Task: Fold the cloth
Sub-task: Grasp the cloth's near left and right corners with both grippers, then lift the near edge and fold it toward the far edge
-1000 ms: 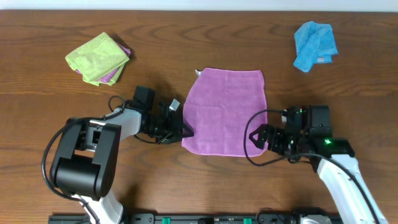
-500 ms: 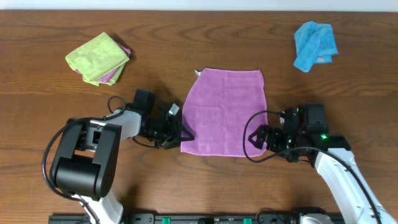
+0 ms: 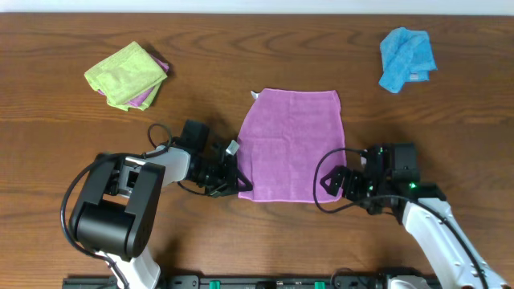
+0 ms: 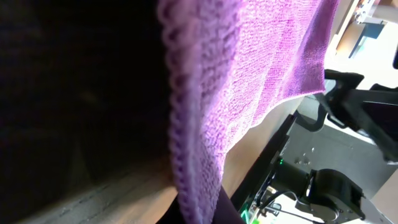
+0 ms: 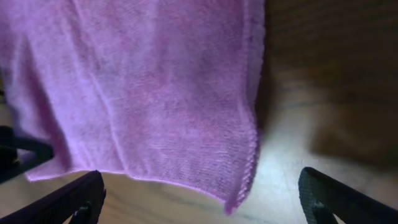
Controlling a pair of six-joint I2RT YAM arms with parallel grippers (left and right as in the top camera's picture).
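Cloth (image 3: 291, 144) is spread on table (image 3: 64, 144), centre. Left gripper (image 3: 235, 183) sits at its near left corner and the hem fills the wrist view; it's clenched. Right gripper (image 5: 202, 196) fingers are spread wide, straddling the near right corner. White tag (image 3: 255, 94) at far left corner, unreadable.

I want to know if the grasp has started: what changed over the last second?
The left gripper slid along the purple cloth's left edge to its near corner; it has now closed there. The right gripper shifted only slightly by the near right corner, jaws open, gripping nothing. The purple cloth's far edge, the green cloth and the blue cloth stayed put.
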